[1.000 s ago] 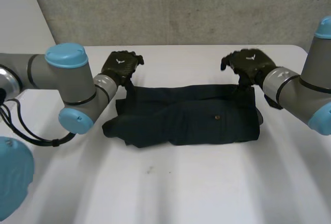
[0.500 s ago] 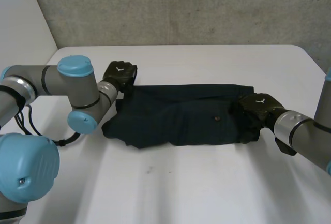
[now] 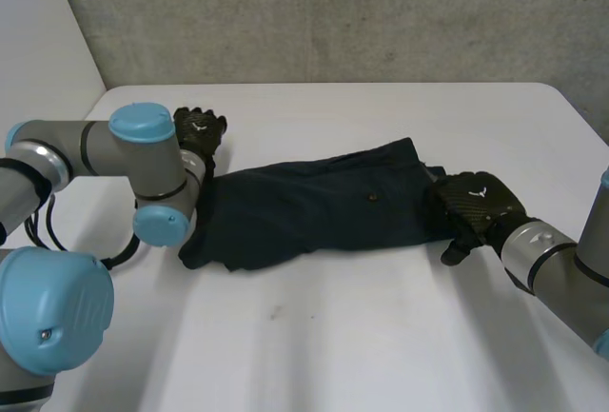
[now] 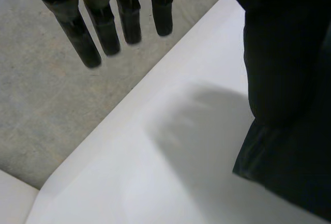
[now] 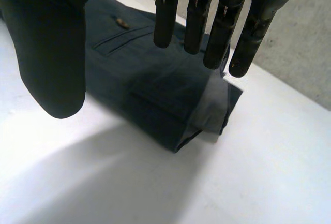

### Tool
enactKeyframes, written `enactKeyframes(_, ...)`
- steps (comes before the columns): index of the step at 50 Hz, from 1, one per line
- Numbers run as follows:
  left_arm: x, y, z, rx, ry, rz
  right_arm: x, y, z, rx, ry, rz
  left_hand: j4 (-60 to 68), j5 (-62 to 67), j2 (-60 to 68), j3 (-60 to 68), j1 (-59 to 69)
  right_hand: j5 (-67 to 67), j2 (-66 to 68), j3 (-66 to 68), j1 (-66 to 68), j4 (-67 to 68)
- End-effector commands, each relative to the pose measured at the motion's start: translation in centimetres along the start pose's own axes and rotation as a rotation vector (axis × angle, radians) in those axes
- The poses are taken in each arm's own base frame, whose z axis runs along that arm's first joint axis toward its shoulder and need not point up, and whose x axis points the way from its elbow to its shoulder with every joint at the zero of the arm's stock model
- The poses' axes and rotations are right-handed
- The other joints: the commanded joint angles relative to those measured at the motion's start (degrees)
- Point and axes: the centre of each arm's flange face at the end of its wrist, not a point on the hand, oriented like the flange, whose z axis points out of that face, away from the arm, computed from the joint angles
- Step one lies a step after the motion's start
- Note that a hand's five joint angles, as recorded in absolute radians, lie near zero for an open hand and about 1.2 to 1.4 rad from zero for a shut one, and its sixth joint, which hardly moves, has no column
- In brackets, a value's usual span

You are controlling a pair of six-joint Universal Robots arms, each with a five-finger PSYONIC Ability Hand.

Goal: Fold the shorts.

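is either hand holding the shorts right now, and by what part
Nothing is held. The left hand and the right hand both have straight fingers, one at each end of the shorts.

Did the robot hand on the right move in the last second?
Yes. The right robot hand has come back from the far edge of the table toward the camera, and is now at the end of the dark shorts.

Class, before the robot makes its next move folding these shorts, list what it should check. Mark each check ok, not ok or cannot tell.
1. Left hand open, free of cloth: ok.
2. Right hand open, over the end of the shorts: ok.
3. All of the shorts on the table: ok.
4. The shorts straight and smooth: not ok, skewed, bunched at one end.
5. Lower layers lined up: cannot tell.
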Motion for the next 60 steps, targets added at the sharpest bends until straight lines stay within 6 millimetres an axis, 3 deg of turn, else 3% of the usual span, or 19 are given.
enactKeyframes(1,0.0,-2.2,-1.5,0.018,0.014,-0.007,0.3,-0.5,0.8,0.065,0.019,-0.052,-3.31,-3.36,-3.37,-3.98,-2.31,6.47,5.33,5.37,9.55,5.17)
enactKeyframes(13,-2.7,-5.9,-5.8,0.022,0.019,-0.167,0.2,1.3,3.5,0.064,-0.033,-0.119,-2.98,-3.03,-3.03,-3.64,-1.98,5.63,4.48,4.53,8.71,4.32)
enactKeyframes(20,-2.9,-5.9,-8.8,-0.012,0.069,-0.23,0.5,2.4,5.4,0.048,-0.031,-0.167,-2.97,-3.03,-3.03,-3.64,-1.98,7.64,6.5,6.54,10.72,6.34)
enactKeyframes(24,-2.8,-5.7,-9.8,-0.022,0.103,-0.231,0.7,2.7,6.0,0.048,-0.027,-0.177,-2.81,-2.86,-2.86,-3.47,-1.81,26.75,25.6,25.64,29.82,25.44)
enactKeyframes(25,-2.8,-5.6,-9.9,-0.024,0.107,-0.231,0.8,2.6,6.2,0.052,-0.025,-0.176,-2.81,-2.86,-2.86,-3.47,-1.81,47.64,46.49,46.54,50.72,46.33)
enactKeyframes(26,-2.8,-5.6,-10.1,-0.025,0.107,-0.231,0.8,2.5,6.2,0.054,-0.024,-0.178,-2.64,-2.69,-2.69,-3.31,-1.64,52.95,51.81,51.85,56.03,51.65)
enactKeyframes(30,-3.3,-5.5,-10.4,-0.032,0.1,-0.234,1.2,2.4,6.3,0.054,-0.013,-0.178,-2.64,-2.69,-2.69,-3.31,-1.64,53.0,51.86,51.9,56.08,51.7)
enactKeyframes(38,-4.4,-5.9,-11.0,-0.027,0.079,-0.241,2.1,2.3,4.8,0.01,0.003,-0.154,-2.81,-2.86,-2.86,-3.47,-1.81,53.0,51.86,51.9,56.08,51.7)
enactKeyframes(42,-5.5,-6.1,-12.1,-0.031,0.062,-0.245,4.4,0.9,2.4,-0.021,0.055,-0.173,-2.81,-2.86,-2.86,-3.47,-1.81,53.0,51.86,51.9,56.08,51.7)
enactKeyframes(47,-6.5,-6.4,-13.4,-0.027,0.046,-0.247,6.2,-1.5,0.3,-0.018,0.116,-0.351,-3.31,-3.36,-3.37,-3.98,-2.31,53.0,51.86,51.9,56.08,51.7)
enactKeyframes(52,-6.7,-6.8,-14.7,-0.021,0.058,-0.255,6.6,-3.0,0.4,0.004,0.148,-0.543,-4.15,-4.2,-4.2,-4.82,-3.15,53.0,51.86,51.9,56.08,51.7)
enactKeyframes(56,-6.7,-6.9,-15.4,-0.017,0.07,-0.28,3.8,-5.3,0.6,0.077,0.114,-0.639,-6.67,-6.72,-6.72,-7.34,-5.67,53.0,51.86,51.9,56.08,51.7)
enactKeyframes(57,-6.6,-6.9,-15.6,-0.018,0.072,-0.286,2.6,-6.0,0.6,0.108,0.088,-0.658,-7.01,-7.06,-7.06,-7.68,-6.01,53.0,51.86,51.9,56.08,51.7)
enactKeyframes(58,-6.6,-6.9,-15.7,-0.018,0.072,-0.292,-0.1,-7.1,0.6,0.17,0.03,-0.687,-7.18,-7.23,-7.23,-7.85,-6.18,53.0,51.86,51.9,56.08,51.7)
enactKeyframes(60,-6.7,-7.2,-16.0,-0.013,0.072,-0.316,-2.6,-8.0,0.5,0.224,-0.015,-0.713,-7.51,-7.57,-7.57,-8.18,-6.52,53.0,51.86,51.9,56.08,51.7)
